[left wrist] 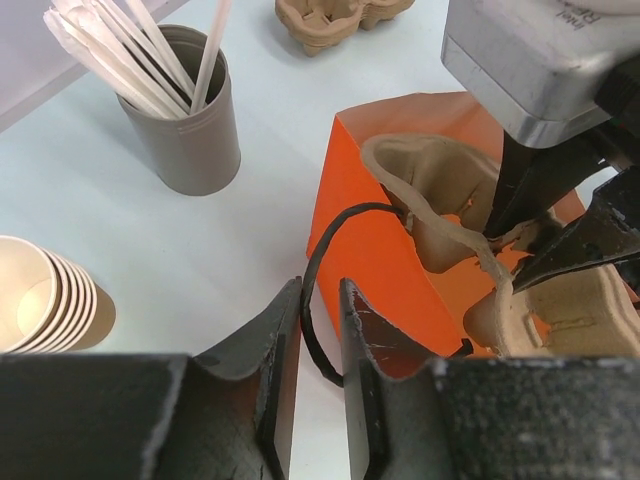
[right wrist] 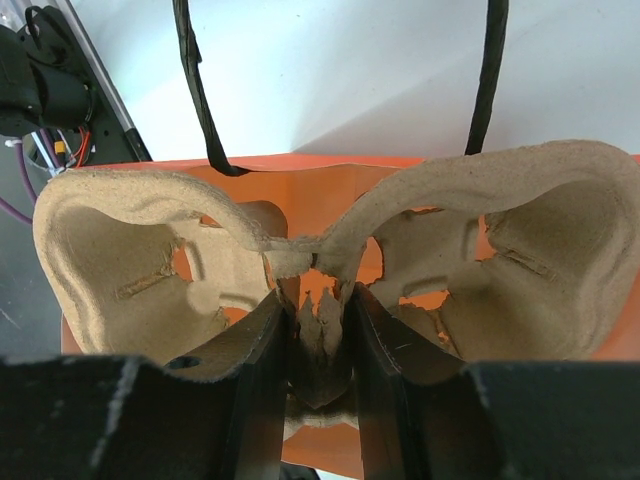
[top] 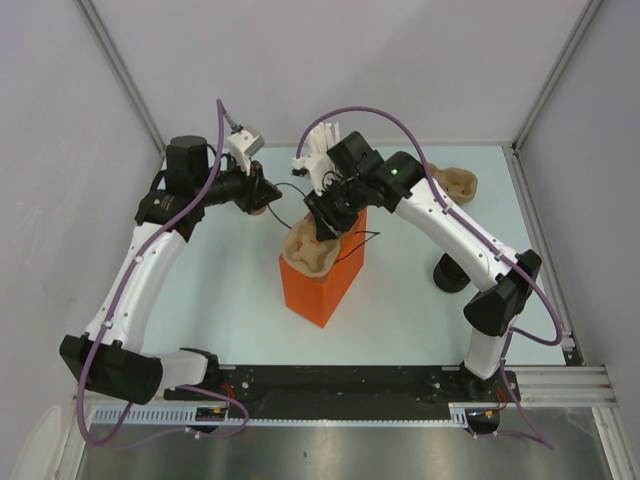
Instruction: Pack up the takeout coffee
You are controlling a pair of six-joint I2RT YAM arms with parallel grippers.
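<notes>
The single takeout coffee cup stands by the right arm. An orange paper bag [top: 322, 292] with black cord handles stands mid-table. My right gripper [top: 328, 225] is shut on the middle ridge of a tan pulp cup carrier [top: 310, 252] and holds it at the bag's open mouth. The right wrist view shows both empty carrier wells [right wrist: 120, 240] over the bag [right wrist: 300, 168], with the gripper [right wrist: 315, 310] pinching between them. My left gripper [top: 262, 197] is closing on one bag handle [left wrist: 312, 270], which runs between its fingertips [left wrist: 320, 300], beside the bag [left wrist: 370, 250] and the carrier [left wrist: 430, 190].
A grey cup of white sticks [left wrist: 190, 130] and a stack of nested brown cups [left wrist: 50, 300] stand left of the bag. Spare pulp carriers [top: 455, 182] lie at the back right. The black-lidded coffee cup [top: 452, 272] sits by the right arm.
</notes>
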